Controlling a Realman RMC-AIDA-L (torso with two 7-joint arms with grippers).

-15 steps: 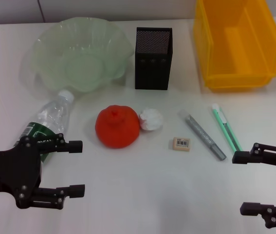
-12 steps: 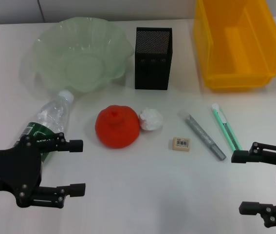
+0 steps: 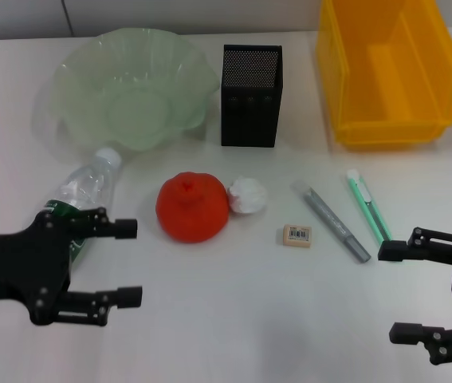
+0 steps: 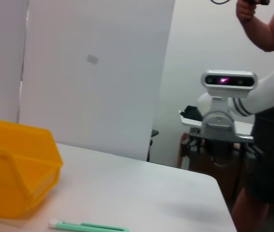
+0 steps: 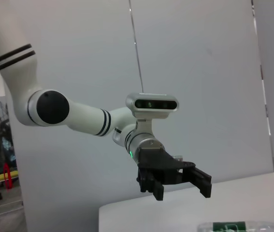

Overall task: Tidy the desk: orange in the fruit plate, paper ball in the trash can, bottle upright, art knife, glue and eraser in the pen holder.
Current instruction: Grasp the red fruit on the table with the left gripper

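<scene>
The orange (image 3: 193,207) lies mid-table with the white paper ball (image 3: 247,195) touching its right side. The clear bottle (image 3: 82,195) lies on its side at the left, cap toward the green fruit plate (image 3: 82,72). The eraser (image 3: 296,235), grey glue stick (image 3: 331,221) and green art knife (image 3: 369,207) lie right of centre. The black mesh pen holder (image 3: 250,96) stands behind them. My left gripper (image 3: 134,263) is open and empty, just in front of the bottle and left of the orange. My right gripper (image 3: 391,292) is open and empty, in front of the art knife.
The yellow bin (image 3: 389,68) stands at the back right; it also shows in the left wrist view (image 4: 16,169) with the art knife (image 4: 88,226) before it. A person stands beyond the table's right side. The right wrist view shows my left gripper (image 5: 180,186) far off.
My left gripper has shifted slightly forward and right, toward the orange. The right gripper has barely moved. No object has moved.
</scene>
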